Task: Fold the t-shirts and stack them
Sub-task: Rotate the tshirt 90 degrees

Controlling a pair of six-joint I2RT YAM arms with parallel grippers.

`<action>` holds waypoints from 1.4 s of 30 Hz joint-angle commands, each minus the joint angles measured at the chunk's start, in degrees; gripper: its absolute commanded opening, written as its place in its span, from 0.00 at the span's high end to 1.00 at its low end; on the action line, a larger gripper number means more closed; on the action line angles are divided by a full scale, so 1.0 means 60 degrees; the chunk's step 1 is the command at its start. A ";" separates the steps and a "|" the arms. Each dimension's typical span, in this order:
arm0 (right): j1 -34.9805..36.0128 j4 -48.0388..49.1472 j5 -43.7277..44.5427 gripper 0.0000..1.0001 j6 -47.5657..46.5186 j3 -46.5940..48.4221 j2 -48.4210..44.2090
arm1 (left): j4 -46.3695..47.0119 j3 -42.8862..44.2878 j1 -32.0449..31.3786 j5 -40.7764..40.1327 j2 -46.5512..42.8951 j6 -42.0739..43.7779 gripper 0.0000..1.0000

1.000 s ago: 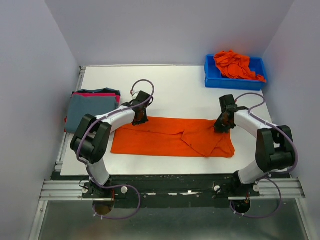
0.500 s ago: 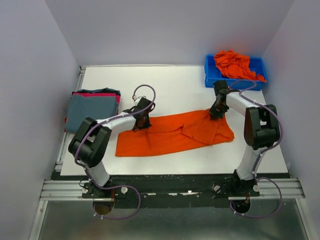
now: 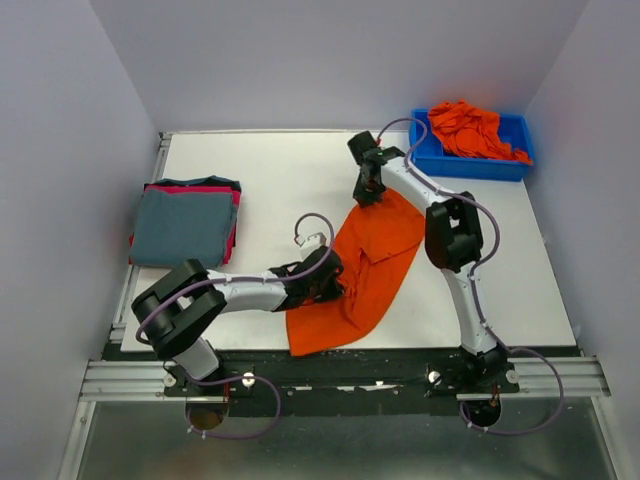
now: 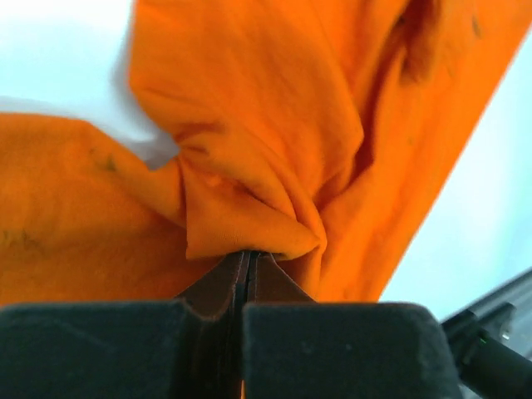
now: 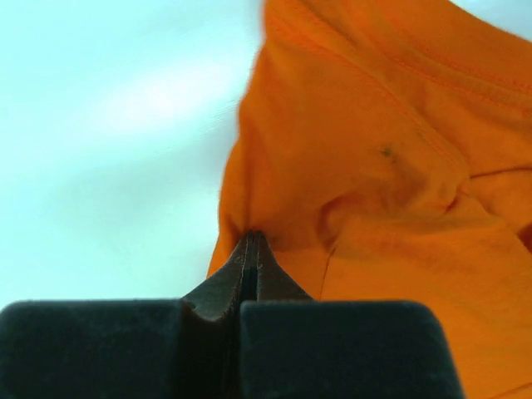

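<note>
A bright orange t-shirt [image 3: 370, 255] lies stretched on the white table, running from far centre to the near edge. My left gripper [image 3: 335, 275] is shut on its near-left edge; in the left wrist view [image 4: 249, 252] cloth [image 4: 249, 150] bunches at the closed tips. My right gripper [image 3: 366, 192] is shut on the shirt's far corner; the right wrist view [image 5: 252, 237] shows the fabric [image 5: 374, 191] pinched there. A folded grey-blue t-shirt [image 3: 183, 226] lies on a red-pink one [image 3: 190, 187] at the left. More orange t-shirts [image 3: 468, 130] lie crumpled at the back right.
The blue plastic bin [image 3: 480, 165] holds the crumpled shirts at the back right corner. The table's near edge meets a black rail [image 3: 350, 365]. Grey walls close in the left, back and right sides.
Both grippers have swung the orange shirt round from lying crosswise to lying lengthwise. The right gripper moved far and left; the left gripper moved near and right.
</note>
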 commanded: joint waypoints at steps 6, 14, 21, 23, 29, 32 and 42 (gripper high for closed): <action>0.0467 -0.0730 -0.0441 0.99 -0.0720 0.1991 0.1093 | -0.0997 -0.0053 -0.1458 -0.0177 -0.0392 -0.1642 1.00; 0.0306 0.1086 -0.1011 0.99 -0.2011 -0.0262 -0.2186 | -0.2880 0.1413 -0.0669 -0.0916 -0.1843 0.0888 0.98; -0.0221 0.2446 -0.1218 0.99 -0.1280 -0.4506 -0.5364 | -0.2308 0.2818 0.1368 0.0726 -0.1173 0.3249 0.92; -0.0353 0.2800 -0.1174 0.99 -0.1031 -0.5825 -0.6155 | -0.2235 0.3418 0.1588 0.0917 -0.0573 0.3661 0.88; -0.0514 0.3196 -0.0676 0.99 -0.0299 -0.8787 -0.7755 | -0.2730 0.5951 0.2116 0.2062 0.1829 0.4292 0.91; -0.0690 0.3226 -0.0573 0.99 -0.0180 -0.9390 -0.7801 | -0.3141 0.6934 0.2204 0.2134 0.2796 0.4395 0.92; -0.1101 0.3461 -0.1145 0.99 -0.0327 -0.8939 -0.6088 | -0.3172 0.8211 0.2673 0.2471 0.5142 0.4059 0.96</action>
